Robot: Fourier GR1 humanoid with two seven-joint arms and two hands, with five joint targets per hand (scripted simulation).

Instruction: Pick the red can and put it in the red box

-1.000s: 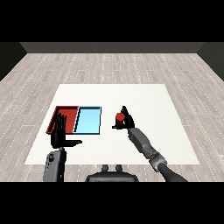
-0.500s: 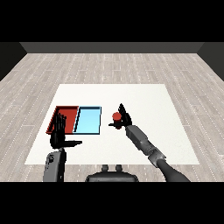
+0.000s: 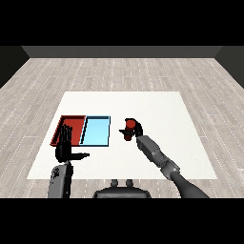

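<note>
— Where is the red can (image 3: 128, 129) at this moment?

— In the right hand (image 3: 137, 129), whose fingers and thumb curl round it. It sits upright, to the right of the two trays and apart from them, over the white bench (image 3: 157, 107). Whether its base touches the bench I cannot tell.

— And the trays?

— The red tray (image 3: 71, 119) and the light blue tray (image 3: 96, 131) lie side by side, touching along one edge, the red one on the left. The can is nearer the light blue tray, just beyond its right rim.

— What about the other hand?

— The left hand (image 3: 66, 145) stands upright at the near edge of the red tray, its fingers straight and pointing upward, the thumb stuck out to the right. It holds nothing. It overlaps the tray's front left corner in the head view.

— The arms?

— The grey right forearm (image 3: 155, 153) reaches in from the lower right, slanting up toward the can. The left forearm (image 3: 60, 180) rises from the lower left.
</note>
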